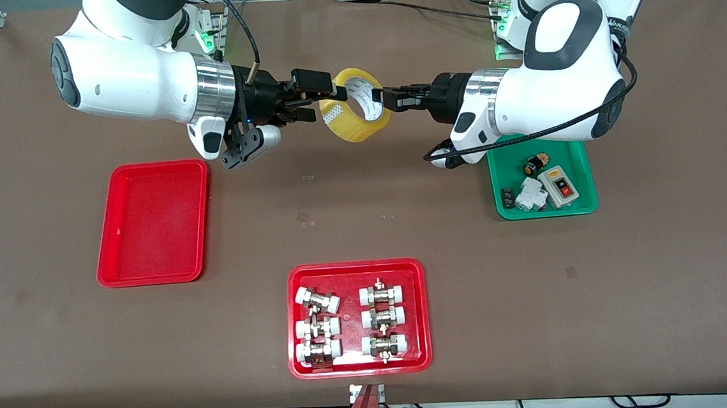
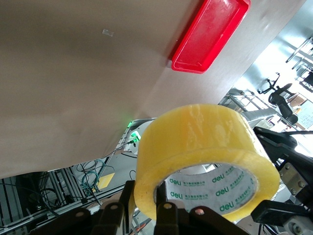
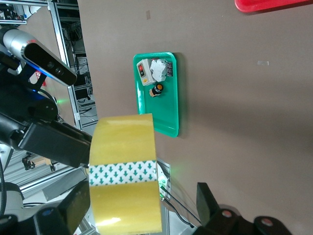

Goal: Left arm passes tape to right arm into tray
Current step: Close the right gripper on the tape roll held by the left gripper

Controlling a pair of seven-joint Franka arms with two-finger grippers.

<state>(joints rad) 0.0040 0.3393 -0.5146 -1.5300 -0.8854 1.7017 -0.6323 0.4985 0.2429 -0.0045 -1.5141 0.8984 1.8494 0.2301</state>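
Fingers of the left gripper (image 1: 388, 102) clamp the tape (image 1: 355, 105) wall, holding it in mid-air above the table (image 1: 403, 227) for transfer. Right gripper (image 1: 324, 98) fingers stand apart around its rim, unclosed. Empty tray (image 1: 152, 224) waits toward the right arm's end.

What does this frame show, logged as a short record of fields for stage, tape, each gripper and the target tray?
stage: mid-air handover
tape: translucent yellow packing tape roll, held above the brown table
left gripper: shut on the roll's wall
right gripper: open, fingers either side of the roll
target: plain glossy red plastic tray, empty, toward the right arm's end
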